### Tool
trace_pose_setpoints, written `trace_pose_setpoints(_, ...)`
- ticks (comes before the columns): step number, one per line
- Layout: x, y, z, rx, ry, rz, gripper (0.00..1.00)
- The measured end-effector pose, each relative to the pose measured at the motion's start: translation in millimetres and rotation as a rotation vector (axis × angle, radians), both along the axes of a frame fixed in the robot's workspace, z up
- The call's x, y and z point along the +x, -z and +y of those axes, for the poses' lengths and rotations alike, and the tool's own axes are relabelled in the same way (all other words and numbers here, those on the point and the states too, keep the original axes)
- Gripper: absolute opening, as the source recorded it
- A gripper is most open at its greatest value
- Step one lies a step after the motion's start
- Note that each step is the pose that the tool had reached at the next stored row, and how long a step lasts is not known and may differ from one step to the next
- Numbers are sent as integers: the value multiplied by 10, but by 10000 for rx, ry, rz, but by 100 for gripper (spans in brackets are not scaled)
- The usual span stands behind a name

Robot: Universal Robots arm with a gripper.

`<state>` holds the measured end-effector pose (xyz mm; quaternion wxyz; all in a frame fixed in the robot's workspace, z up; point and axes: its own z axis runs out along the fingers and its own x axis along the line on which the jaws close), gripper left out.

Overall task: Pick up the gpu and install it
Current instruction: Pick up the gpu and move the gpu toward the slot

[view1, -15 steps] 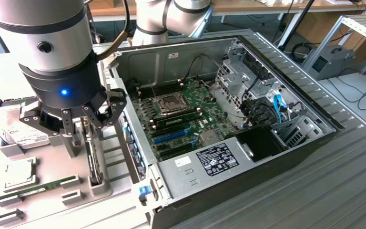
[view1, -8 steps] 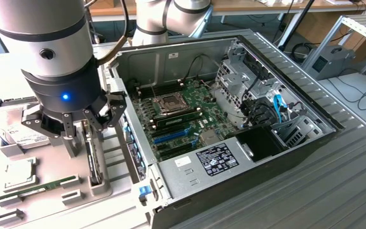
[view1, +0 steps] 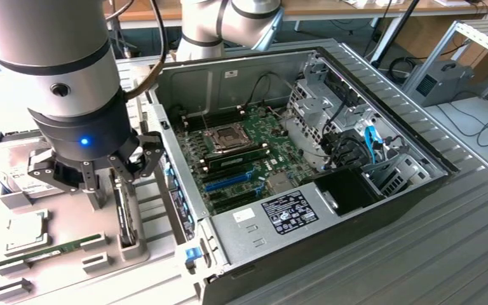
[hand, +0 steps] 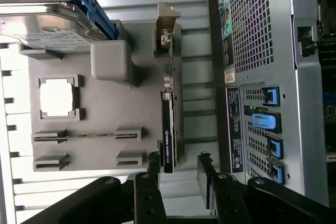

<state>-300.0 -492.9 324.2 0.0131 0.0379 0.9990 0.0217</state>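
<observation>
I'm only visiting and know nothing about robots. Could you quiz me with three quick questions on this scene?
1. True or false: the gripper is clamped on the gpu.
2. Which part also rests on the grey tray? A) hard drive B) keyboard C) screwdriver
3. One word: is the computer case open or closed on its side?
Key: 1 false, it is open, just above it; 2 A; 3 open.

Our count across the bench [view1: 447, 254]

We count one gpu [hand: 167, 140], one hard drive [hand: 47, 24], one RAM stick [hand: 86, 135] and one processor chip [hand: 56, 98], all on one grey tray [hand: 131, 103]. We also count one open computer case [view1: 312, 216], four blue clips [hand: 262, 121] on its rear panel, and one claw [hand: 178, 162] with two fingers.
</observation>
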Motion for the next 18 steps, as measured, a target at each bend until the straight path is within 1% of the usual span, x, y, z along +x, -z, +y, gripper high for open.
trace_pose_setpoints(4,-9,84,7,0,0,1,42)
trace_pose_setpoints(7,-14,227,7,0,1,0,42)
trace_pose_setpoints(8,-26,268,56,-2,0,0,42)
trace_pose_setpoints(9,-26,312,133,-3,1,0,42)
trace_pose_setpoints(10,-26,398,229,-5,0,-1,42)
trace_pose_setpoints(15,-26,467,306,-5,0,0,42)
trace_pose_setpoints(18,-26,502,337,-4,0,-2,42)
